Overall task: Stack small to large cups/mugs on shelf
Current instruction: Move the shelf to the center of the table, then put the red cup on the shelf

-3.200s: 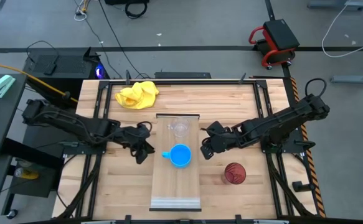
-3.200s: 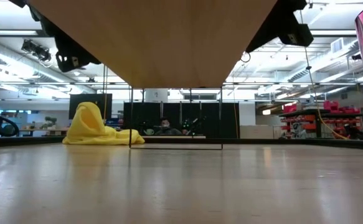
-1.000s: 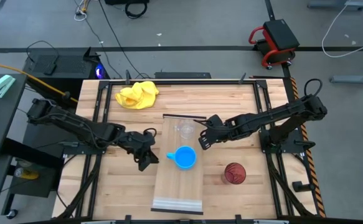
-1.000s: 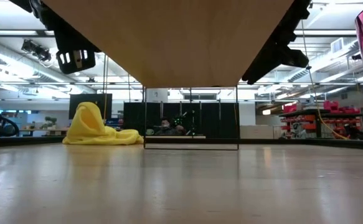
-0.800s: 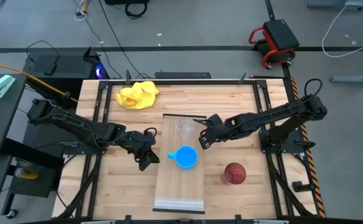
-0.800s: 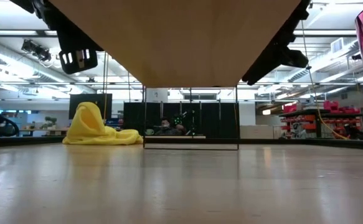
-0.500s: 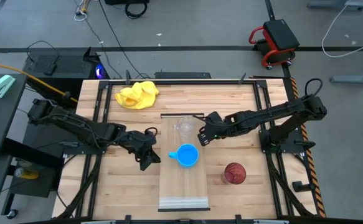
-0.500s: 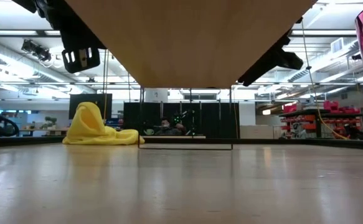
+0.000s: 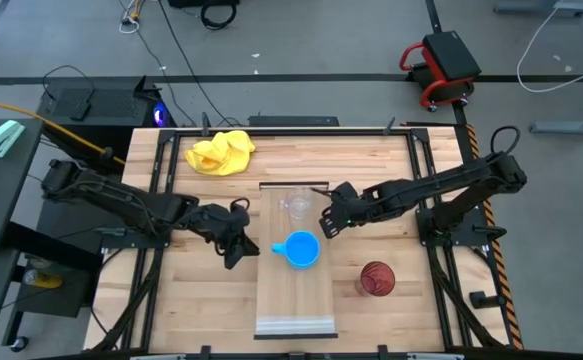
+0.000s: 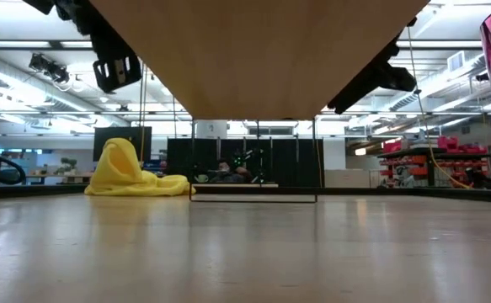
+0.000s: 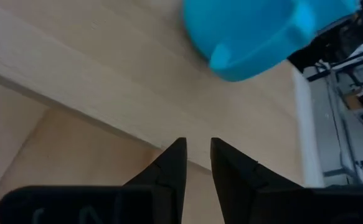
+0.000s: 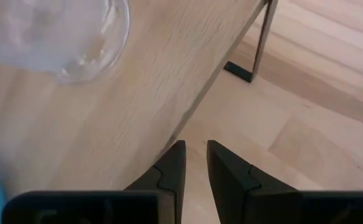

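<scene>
The shelf (image 9: 293,290) is a light wood plank raised on thin legs (image 10: 314,160) in the middle of the table. On it stand the clear cup (image 9: 296,207) toward the far end and the blue mug (image 9: 302,250) in the middle. The dark red ribbed cup (image 9: 377,279) stands on the table to the shelf's right. My left gripper (image 9: 241,247) is slightly open at the shelf's left long edge, beside the blue mug (image 11: 243,34). My right gripper (image 9: 324,222) is slightly open at the shelf's right long edge, near the clear cup (image 12: 63,37). My left gripper has its slightly open fingertips (image 11: 180,148) at the shelf's left long edge (image 11: 106,115), coming level from the table's left. I cannot tell whether they press on it. My right gripper has its slightly open fingertips (image 12: 176,149) at the shelf's right long edge (image 12: 218,74), coming level from the table's right. The near finger lies against the edge.
A crumpled yellow cloth (image 9: 221,152) lies at the table's far left. The tabletop (image 9: 201,300) is bare wood on either side of the shelf near the front edge. Metal frame rails run along both table sides.
The shelf has turned on the table: its near end has slid toward the right edge, and it now lies straight, with both cups still standing on it. My left gripper has gone up a little at the shelf's left edge.
</scene>
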Available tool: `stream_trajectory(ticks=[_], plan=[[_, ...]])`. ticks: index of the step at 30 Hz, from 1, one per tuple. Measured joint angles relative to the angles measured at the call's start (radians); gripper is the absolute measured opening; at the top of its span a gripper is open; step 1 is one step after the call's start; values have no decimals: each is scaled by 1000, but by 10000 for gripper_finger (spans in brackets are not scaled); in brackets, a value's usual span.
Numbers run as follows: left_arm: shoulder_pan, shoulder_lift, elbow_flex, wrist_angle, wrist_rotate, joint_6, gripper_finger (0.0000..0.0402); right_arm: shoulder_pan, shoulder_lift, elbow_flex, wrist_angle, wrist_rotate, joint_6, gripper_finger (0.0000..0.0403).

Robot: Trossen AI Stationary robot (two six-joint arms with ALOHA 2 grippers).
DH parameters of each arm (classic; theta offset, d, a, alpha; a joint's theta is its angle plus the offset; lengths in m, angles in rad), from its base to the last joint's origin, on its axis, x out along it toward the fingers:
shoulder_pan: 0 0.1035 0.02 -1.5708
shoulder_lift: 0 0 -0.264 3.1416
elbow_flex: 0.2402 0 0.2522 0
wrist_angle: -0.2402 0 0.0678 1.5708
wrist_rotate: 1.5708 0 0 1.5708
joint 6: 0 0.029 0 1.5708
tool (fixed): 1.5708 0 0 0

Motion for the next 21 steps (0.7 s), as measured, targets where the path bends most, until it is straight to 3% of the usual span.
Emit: stream_trajectory(ticks=[6,14,21], plan=[[11,-93,0,-41,-23,16,80,0,-80,10,-33,1,17,73],[10,-236,0,-379,-161,23,80,43,-267,10,-51,-20,47,73],[10,-284,0,-520,-191,12,80,169,-491,44,-63,-62,245,71]])
